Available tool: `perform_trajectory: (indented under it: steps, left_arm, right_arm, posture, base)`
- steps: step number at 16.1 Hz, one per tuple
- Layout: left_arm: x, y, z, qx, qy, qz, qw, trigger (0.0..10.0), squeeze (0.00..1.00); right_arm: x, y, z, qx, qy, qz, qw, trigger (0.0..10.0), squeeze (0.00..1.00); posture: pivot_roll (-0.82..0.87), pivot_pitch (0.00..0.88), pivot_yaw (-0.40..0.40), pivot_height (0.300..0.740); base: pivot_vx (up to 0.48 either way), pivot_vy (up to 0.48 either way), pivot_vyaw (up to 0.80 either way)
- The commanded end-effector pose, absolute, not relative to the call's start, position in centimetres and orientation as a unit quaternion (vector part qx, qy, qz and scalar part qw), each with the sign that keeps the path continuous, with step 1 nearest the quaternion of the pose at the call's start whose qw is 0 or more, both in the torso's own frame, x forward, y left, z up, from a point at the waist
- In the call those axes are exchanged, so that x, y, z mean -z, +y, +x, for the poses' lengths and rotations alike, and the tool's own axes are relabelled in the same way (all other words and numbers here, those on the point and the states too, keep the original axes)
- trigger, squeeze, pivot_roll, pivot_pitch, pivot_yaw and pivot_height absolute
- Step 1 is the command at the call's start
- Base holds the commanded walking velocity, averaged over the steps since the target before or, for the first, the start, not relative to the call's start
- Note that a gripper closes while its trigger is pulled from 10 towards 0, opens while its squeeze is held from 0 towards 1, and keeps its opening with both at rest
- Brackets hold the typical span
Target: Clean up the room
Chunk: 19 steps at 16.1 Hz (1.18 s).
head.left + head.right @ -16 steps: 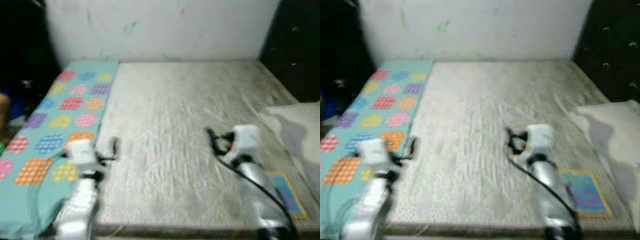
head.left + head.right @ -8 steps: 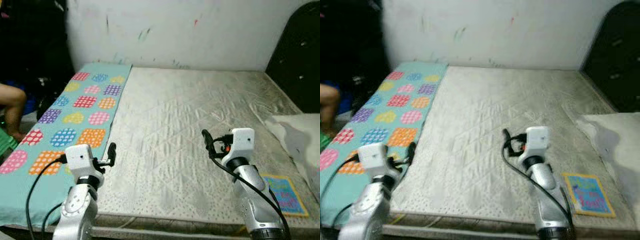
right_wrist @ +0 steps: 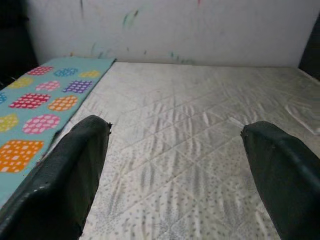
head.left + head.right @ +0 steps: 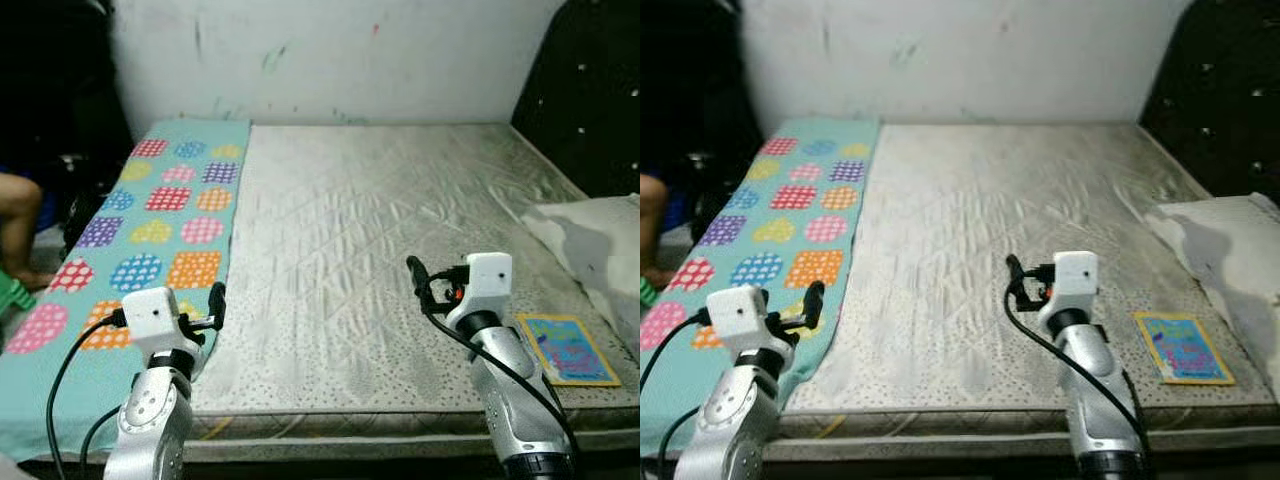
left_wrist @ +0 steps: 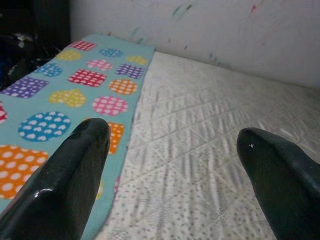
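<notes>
Two tools hover over one bare quilted mattress (image 4: 380,230) in the left eye view: the left tool (image 4: 216,303) above the edge of one turquoise sheet (image 4: 150,215) printed with dotted coloured patches, the right tool (image 4: 415,275) over the mattress's near middle. One picture book (image 4: 565,348) lies flat near the mattress's right front corner, and one pale pillow (image 4: 600,235) sits beyond it by the dark headboard (image 4: 585,90). A person's bare leg (image 4: 18,225) shows at the far left. In the left wrist view, two fingers (image 5: 75,175) stand wide apart, holding nothing, sheet and mattress beyond them. In the right wrist view, two fingers (image 3: 70,175) are likewise spread wide and empty over the mattress.
</notes>
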<state>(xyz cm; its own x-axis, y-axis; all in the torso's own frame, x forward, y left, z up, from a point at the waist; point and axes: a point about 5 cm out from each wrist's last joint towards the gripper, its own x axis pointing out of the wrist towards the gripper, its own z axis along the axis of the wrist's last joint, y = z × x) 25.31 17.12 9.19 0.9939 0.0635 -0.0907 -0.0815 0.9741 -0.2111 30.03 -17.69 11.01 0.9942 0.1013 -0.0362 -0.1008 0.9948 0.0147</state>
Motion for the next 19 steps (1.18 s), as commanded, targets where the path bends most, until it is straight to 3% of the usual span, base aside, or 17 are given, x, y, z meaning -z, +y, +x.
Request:
perform_trajectory:
  steps: [1, 5, 19]
  left_arm:
    - [-9.47, 16.63, 25.42, -0.031, 0.037, -0.112, 0.993, 10.0, 0.00]
    - [-9.33, 16.57, 25.33, -0.028, 0.040, -0.116, 0.992, 10.0, 0.00]
    - [-9.23, 16.43, 25.45, -0.028, 0.044, -0.117, 0.992, 10.0, 0.00]
  right_arm:
    - [-11.45, -17.93, 30.33, -0.048, 0.012, 0.005, 0.999, 10.0, 0.00]
    - [-11.38, -17.87, 30.31, -0.051, 0.014, 0.003, 0.999, 10.0, 0.00]
    - [-11.49, -18.53, 30.55, -0.041, 0.013, -0.003, 0.999, 10.0, 0.00]
  posture:
    - [-0.05, 0.000, 0.016, 0.740]
    - [-0.06, 0.000, 0.013, 0.740]
    - [-0.06, 0.001, 0.014, 0.740]
  base:
    - [0.000, 0.000, 0.00]
    - [0.000, 0.179, 0.00]
    - [0.000, 0.480, 0.00]
